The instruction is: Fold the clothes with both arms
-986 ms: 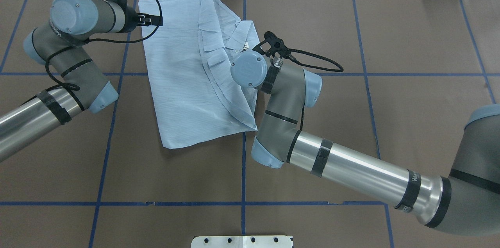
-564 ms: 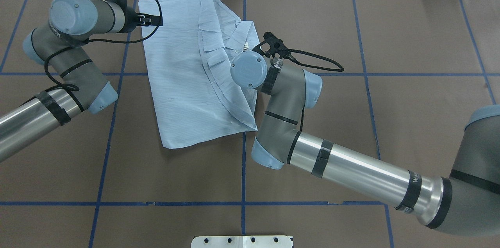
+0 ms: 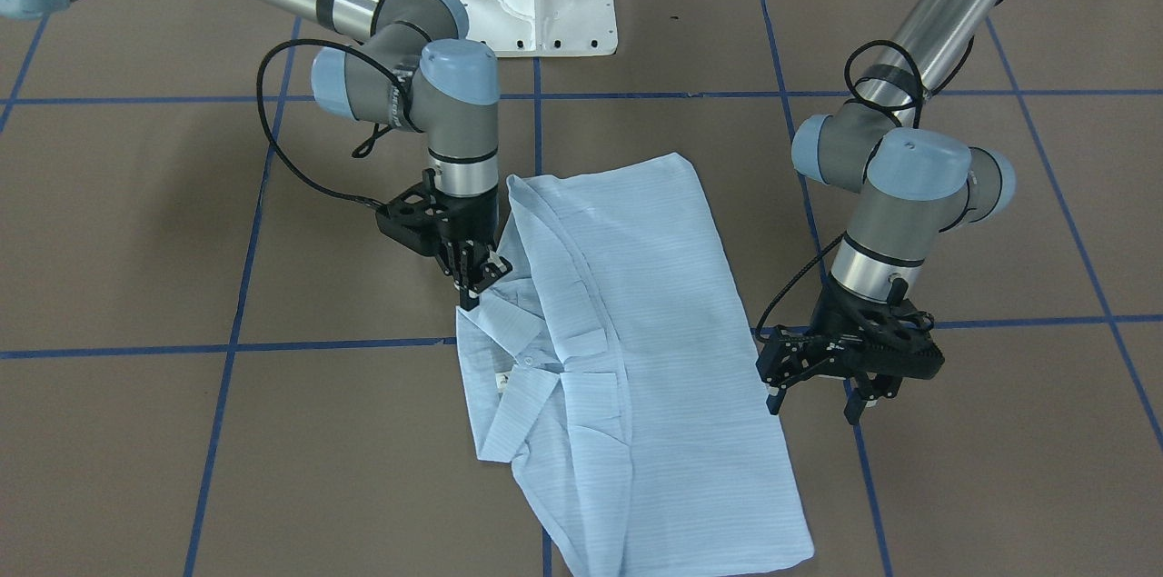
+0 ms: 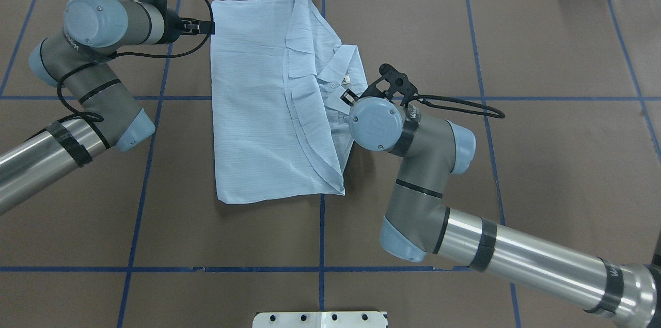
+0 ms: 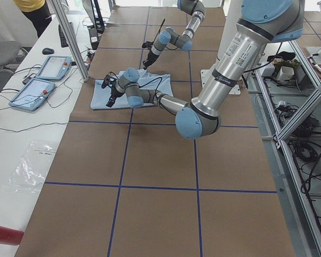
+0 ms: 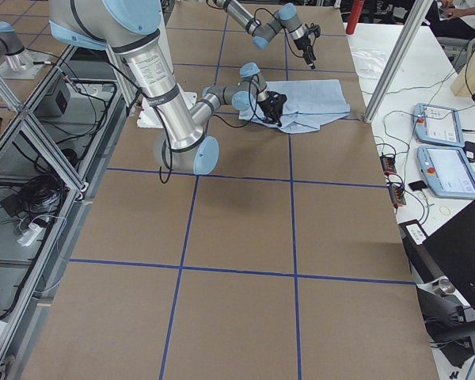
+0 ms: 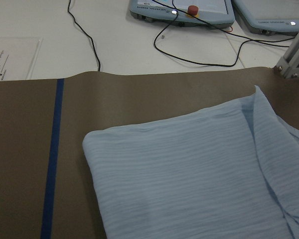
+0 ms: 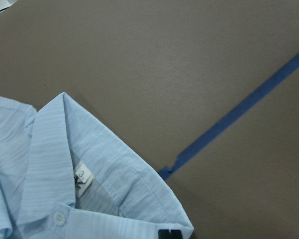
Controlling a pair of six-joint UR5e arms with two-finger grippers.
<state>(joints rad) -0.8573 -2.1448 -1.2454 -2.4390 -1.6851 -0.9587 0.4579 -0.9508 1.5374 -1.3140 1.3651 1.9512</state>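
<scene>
Front view: the shirt (image 3: pixel 636 332) lies flat in the middle of the table (image 3: pixel 182 241), folded lengthwise into a long panel with no sleeve showing. Its collar (image 3: pixel 509 404) is turned up on one side. The right gripper (image 3: pixel 472 288) stands upright at the collar's edge, jaws pressed together on the cloth. The left gripper (image 3: pixel 813 404) hangs just beside the opposite long edge, spread wide and holding nothing.

Overhead: the shirt reaches toward the table's far edge. The left gripper's tip is at its far left corner, but I cannot tell whether it touches. The right gripper is hidden under its own wrist.

Side views: both grippers are at the shirt, too small to judge.

Left wrist: a rounded folded corner lies flat, with no fingers in sight.

Right wrist: a black fingertip (image 8: pixel 169 234) sits on the collar's point, near a white button (image 8: pixel 59 217).

The lengthwise folds look done. The crosswise folds that would make a compact bundle seem left, so the task is perhaps past halfway.

The neck label (image 8: pixel 82 178) shows what looks like a "3" above a dark mark. The print on the arms is too small to read.
</scene>
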